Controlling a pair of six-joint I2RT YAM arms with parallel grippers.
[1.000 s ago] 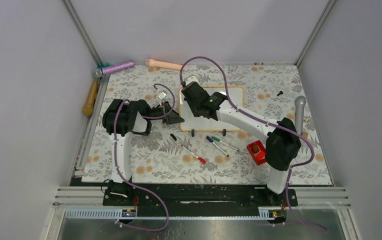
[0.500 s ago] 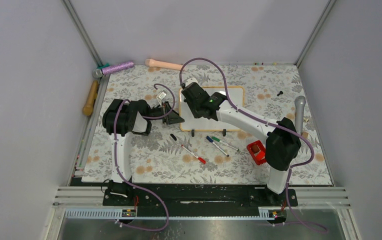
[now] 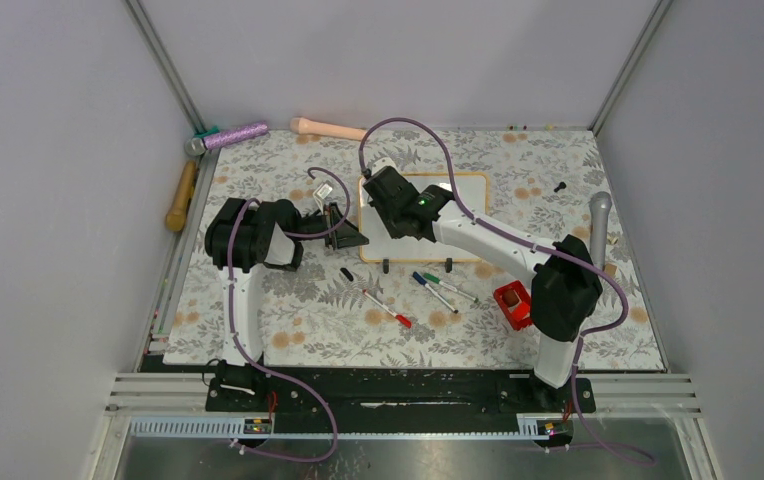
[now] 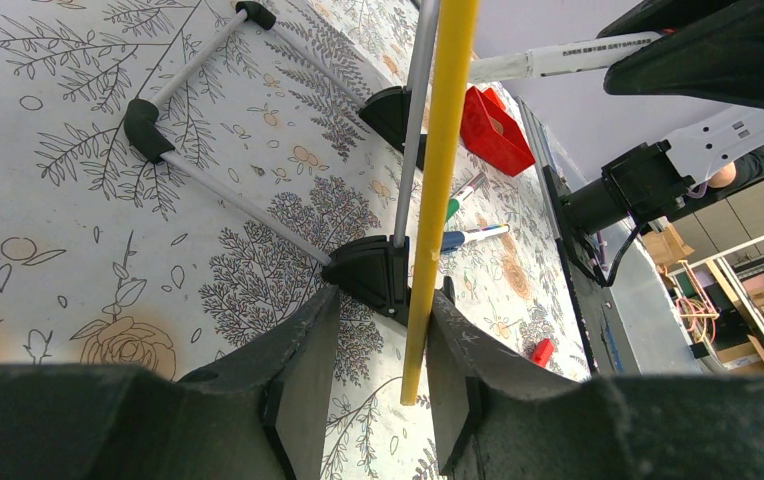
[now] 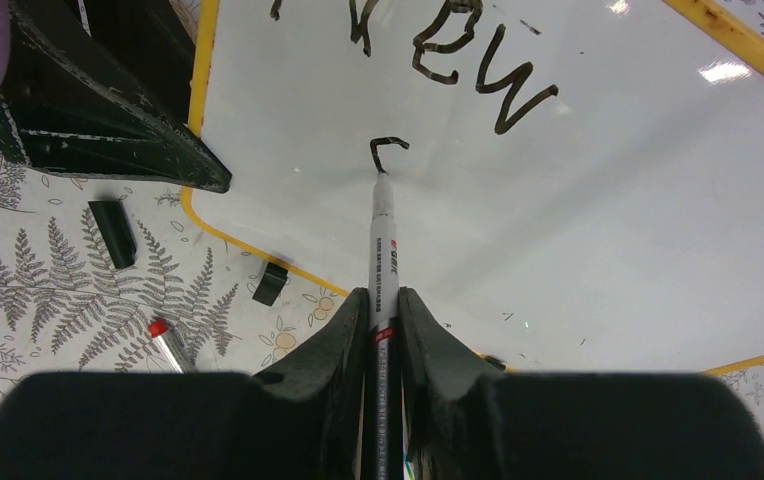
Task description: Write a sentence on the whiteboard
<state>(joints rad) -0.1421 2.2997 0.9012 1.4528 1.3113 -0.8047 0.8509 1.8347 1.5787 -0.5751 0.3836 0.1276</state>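
Floral cloth (image 3: pixel 288 320), whiteboard (image 3: pixel 468 195) at 12 o'clock of centre. Left gripper (image 4: pixel 383 300) straddles its 9 o'clock edge; right gripper (image 5: pixel 381 300) pinches marker (image 5: pixel 382 240), tip on board. Sentence (image 5: pixel 458 55): "New" written, next letter starting; most left.

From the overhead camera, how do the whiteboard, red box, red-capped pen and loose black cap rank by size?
Largest to smallest:
1. whiteboard, clearly the biggest even though it is partly hidden.
2. red box.
3. red-capped pen, roughly as long as the box but much thinner.
4. black cap, the smallest.
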